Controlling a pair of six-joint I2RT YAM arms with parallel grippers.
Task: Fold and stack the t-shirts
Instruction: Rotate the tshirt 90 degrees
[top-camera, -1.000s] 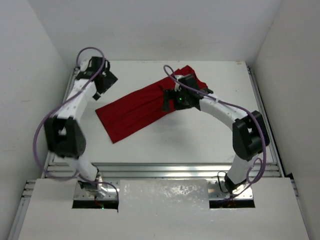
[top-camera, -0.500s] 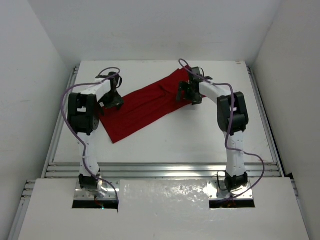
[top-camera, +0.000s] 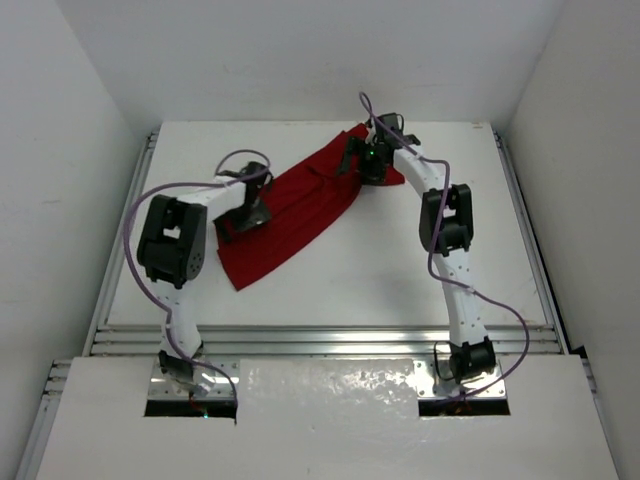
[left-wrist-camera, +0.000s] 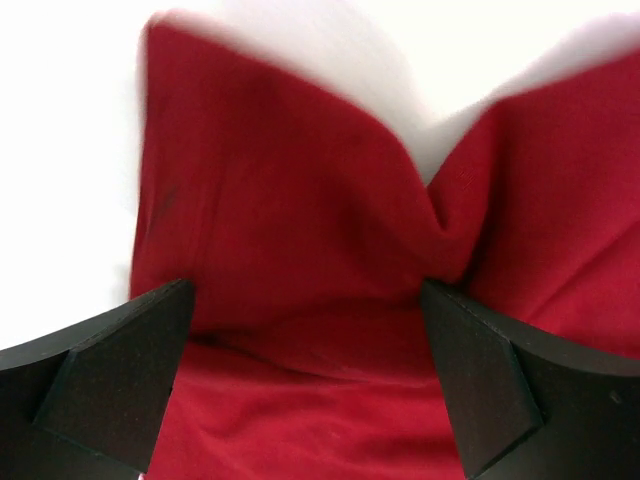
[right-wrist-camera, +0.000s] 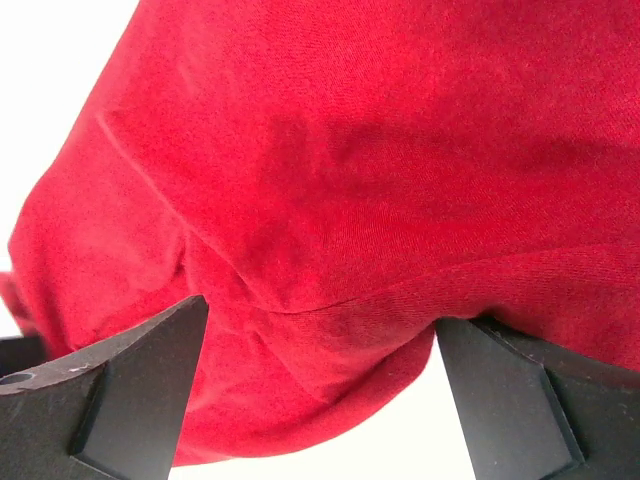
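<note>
Danger: left gripper (top-camera: 248, 207) and right gripper (top-camera: 364, 163), both wide open and empty on the t-shirt (top-camera: 300, 205), may pinch extra layers, bunching it.

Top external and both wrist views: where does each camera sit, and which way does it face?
Top external: above and behind the bases, looking down at the table; both arms, with the left gripper and right gripper over the t-shirt.
Left wrist: on that wrist, facing down between its open fingers onto red cloth.
Right wrist: likewise, its open fingers framing red cloth.
Shared: all three show the t-shirt.
</note>
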